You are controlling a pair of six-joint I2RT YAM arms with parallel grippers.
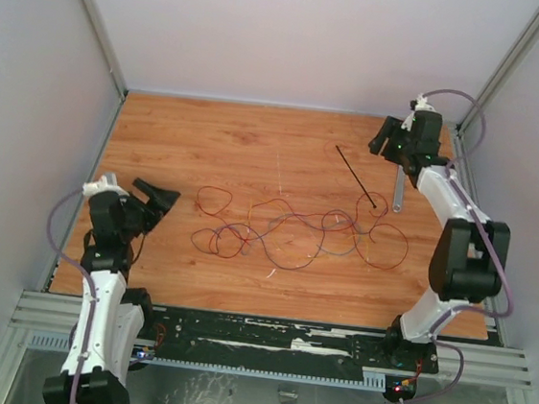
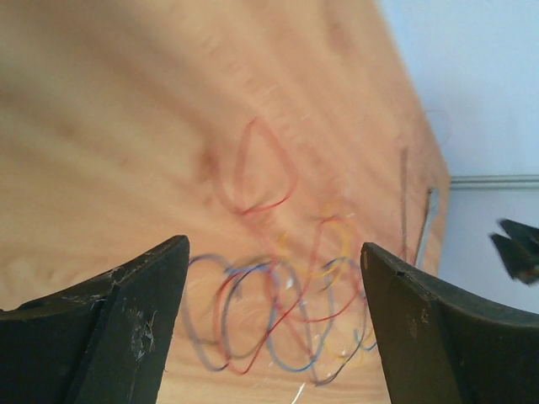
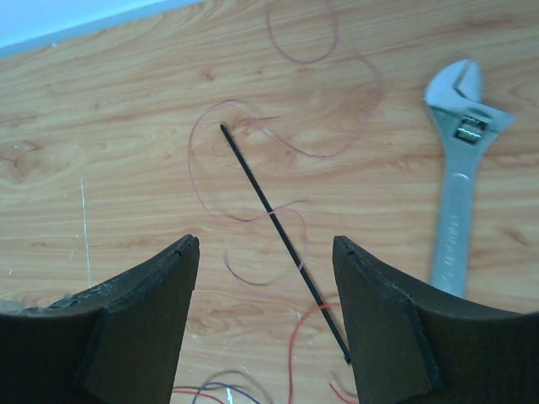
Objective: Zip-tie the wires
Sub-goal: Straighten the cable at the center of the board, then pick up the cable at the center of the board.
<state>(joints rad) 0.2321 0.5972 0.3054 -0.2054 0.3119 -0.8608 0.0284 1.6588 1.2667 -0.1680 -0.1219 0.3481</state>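
Wires (image 1: 296,229) sprawl in loose red, dark red and purplish-grey loops across the middle of the table (image 1: 210,128), stretching from left of centre toward the right edge and lying flat on the wood. The zip tie (image 1: 357,178) rests on the table in the far-right part. It is a thin black strip set on a diagonal, and its near end crosses a red loop at the right end of the tangle. Just beside that near end, toward the right edge, I see a silver adjustable wrench (image 1: 398,191) lying apart from the strip. My left end effector (image 1: 166,199) is near the left edge, pointed at the tangle but clear of it. In its wrist view the two dark fingers (image 2: 143,295) stand wide apart with nothing between them, so it is released. My right end effector (image 1: 382,141) is up by the far-right corner, and it is released too. Its fingers (image 3: 143,311) are spread, and between them I see the zip tie lying on the wood below, untouched, with the wrench off to one side.
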